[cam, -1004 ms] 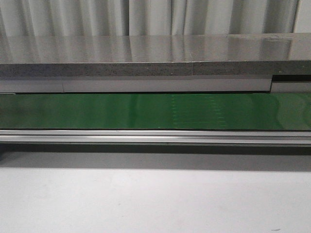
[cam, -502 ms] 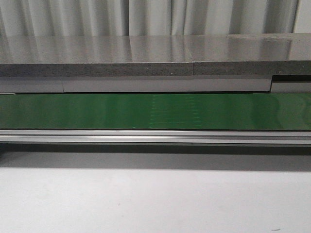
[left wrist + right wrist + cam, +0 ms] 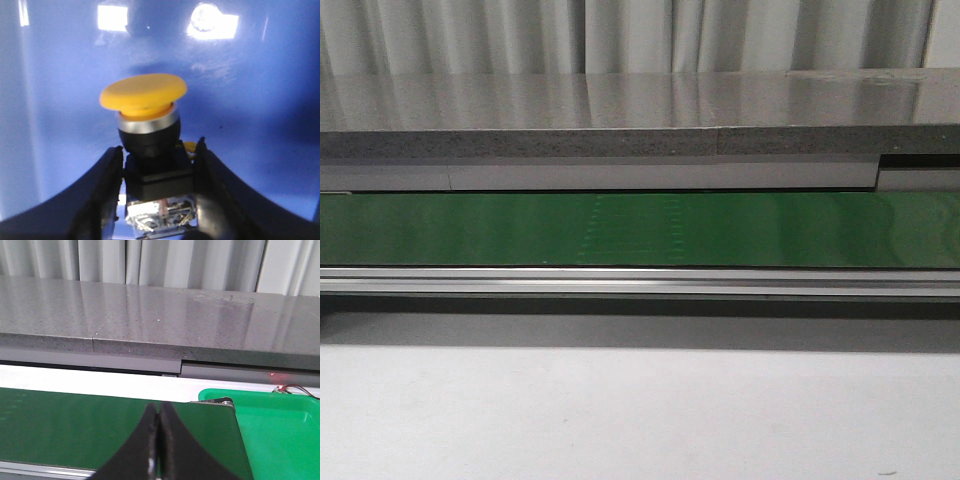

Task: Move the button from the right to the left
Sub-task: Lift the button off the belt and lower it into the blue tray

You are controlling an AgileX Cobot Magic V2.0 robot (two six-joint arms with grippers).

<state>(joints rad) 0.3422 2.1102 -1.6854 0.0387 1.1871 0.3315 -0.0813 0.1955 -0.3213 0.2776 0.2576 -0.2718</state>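
Front: green conveyor belt below grey counter; no arms visible. Left wrist: left gripper clamps button by its black body, yellow cap up, over blue surface; base cut off. Right wrist: right gripper closed, empty, above belt, beside green tray.

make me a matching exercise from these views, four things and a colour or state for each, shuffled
Things:
1. button cap
2. left pincer
3. right pincer
4. conveyor belt

States or colours:
A. shut with nothing between the fingers
B. green
C. yellow-orange
D. closed on the black body of the button

Pairs: 1-C, 2-D, 3-A, 4-B
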